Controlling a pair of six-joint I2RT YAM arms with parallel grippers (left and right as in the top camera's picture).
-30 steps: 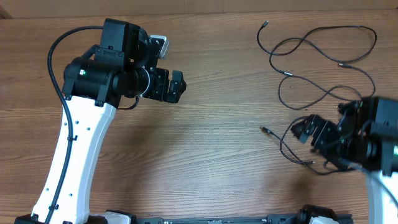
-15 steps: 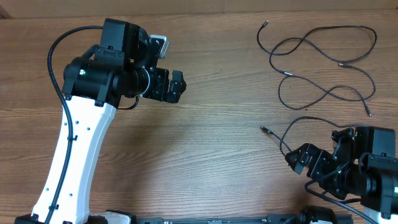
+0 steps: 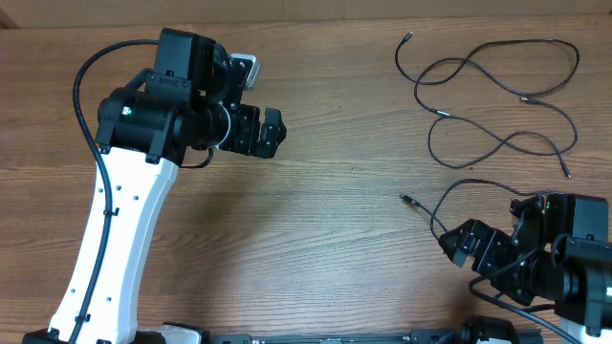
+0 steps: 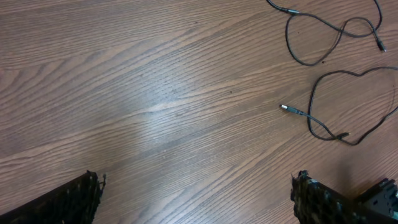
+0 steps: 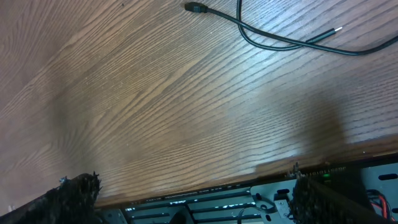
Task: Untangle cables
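Your left tool stands wide and holds nothing, well apart from the cables. Your right tool is wide and empty too, over the worktop, with the cables just beyond it.

Lower cable running out of sight under the right arm, that arm cut off by the picture's corner, left gripper showing only two finger ends at the bottom edge, plug too tiny to name.
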